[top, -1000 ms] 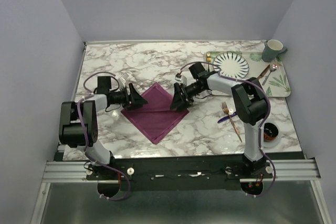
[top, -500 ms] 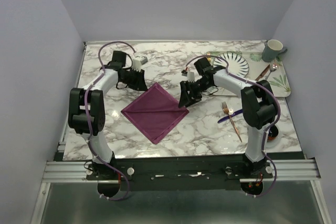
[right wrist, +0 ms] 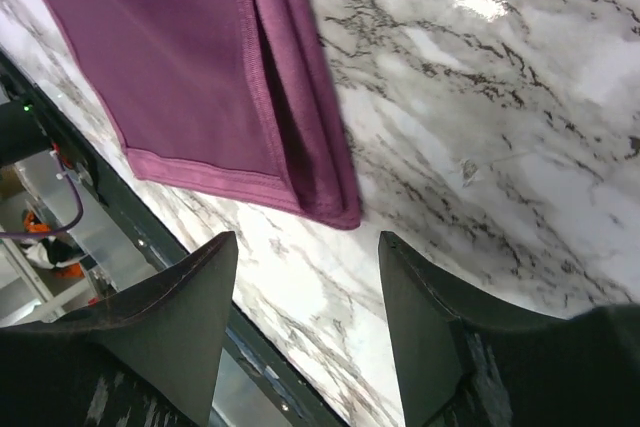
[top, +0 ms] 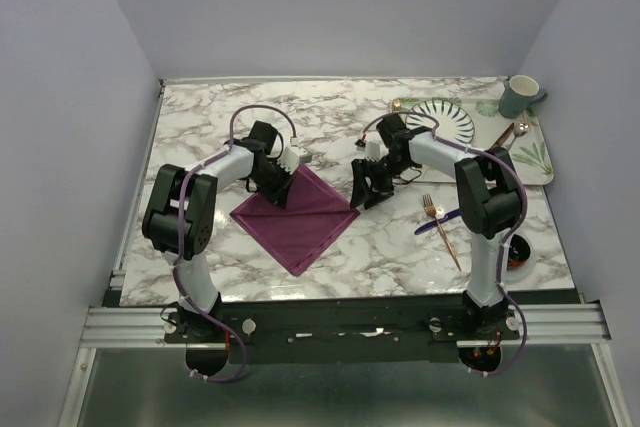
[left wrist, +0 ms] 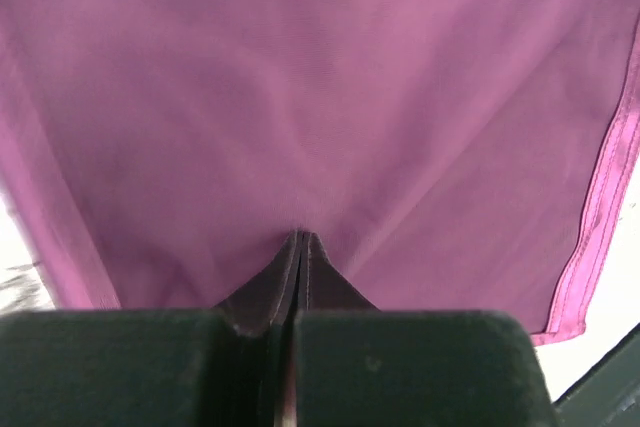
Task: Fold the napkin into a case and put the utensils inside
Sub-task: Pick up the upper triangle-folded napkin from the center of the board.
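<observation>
Item: napkin [top: 298, 215], folded plum diamond, centre frame, your left gripper [top: 281, 187] clamped on a pucker near its middle, your right gripper [top: 368, 187] spread and empty just off its right corner. Hazard: slick cloth may slip so slight a pinch, or drag whole instead of folding. Clearance: bare table [top: 200, 127] above and left; fork [top: 447, 240] and knife [top: 432, 226] crowd the right.
</observation>
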Robot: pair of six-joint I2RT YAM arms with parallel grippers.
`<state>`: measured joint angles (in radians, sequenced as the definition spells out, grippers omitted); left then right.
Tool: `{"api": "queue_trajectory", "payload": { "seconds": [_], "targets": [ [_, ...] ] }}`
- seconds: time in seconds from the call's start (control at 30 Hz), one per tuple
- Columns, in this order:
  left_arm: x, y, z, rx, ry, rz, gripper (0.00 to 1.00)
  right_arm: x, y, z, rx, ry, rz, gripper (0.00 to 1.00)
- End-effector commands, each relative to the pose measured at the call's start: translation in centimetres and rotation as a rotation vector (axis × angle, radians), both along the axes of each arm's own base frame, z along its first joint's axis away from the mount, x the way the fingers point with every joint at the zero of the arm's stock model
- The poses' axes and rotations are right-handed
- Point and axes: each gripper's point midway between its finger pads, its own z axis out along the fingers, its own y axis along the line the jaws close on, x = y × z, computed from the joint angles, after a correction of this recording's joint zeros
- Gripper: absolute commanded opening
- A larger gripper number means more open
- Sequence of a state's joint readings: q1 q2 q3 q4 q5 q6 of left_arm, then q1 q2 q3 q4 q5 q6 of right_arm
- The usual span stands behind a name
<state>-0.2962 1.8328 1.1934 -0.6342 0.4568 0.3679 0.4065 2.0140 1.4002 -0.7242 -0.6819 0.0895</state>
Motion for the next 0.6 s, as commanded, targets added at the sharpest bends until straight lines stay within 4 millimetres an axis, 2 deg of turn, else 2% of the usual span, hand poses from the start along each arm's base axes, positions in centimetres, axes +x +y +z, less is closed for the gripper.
{"api": "queue_trajectory", "payload": {
  "seconds": [0.0, 0.2, 0.3, 0.4, 0.57],
  "targets": [
    [-2.0, 0.5, -1.6, 0.056, 0.040, -0.019, 0.03, -0.1, 0.3, -1.9, -0.015, 0.076, -0.003, 0.67],
    [-1.9, 0.2, -1.5, 0.050, 0.044, -0.014, 0.02, -0.7, 1.5, -3.0, 0.039, 0.179, -0.009, 0.66],
    [-2.1, 0.3, -1.7, 0.052, 0.050, -0.013, 0.02, -1.0, 2.2, -2.1, 0.103, 0.218, -0.004, 0.62],
    [-2.5, 0.4, -1.8, 0.053, 0.061, -0.009, 0.02, -1.1, 2.4, -1.6, 0.122, 0.220, 0.001, 0.55],
    [-3.7, 0.6, -2.2, 0.047, 0.082, 0.003, 0.02, -0.9, 2.1, -1.7, 0.106, 0.204, -0.006, 0.37]
  ]
}}
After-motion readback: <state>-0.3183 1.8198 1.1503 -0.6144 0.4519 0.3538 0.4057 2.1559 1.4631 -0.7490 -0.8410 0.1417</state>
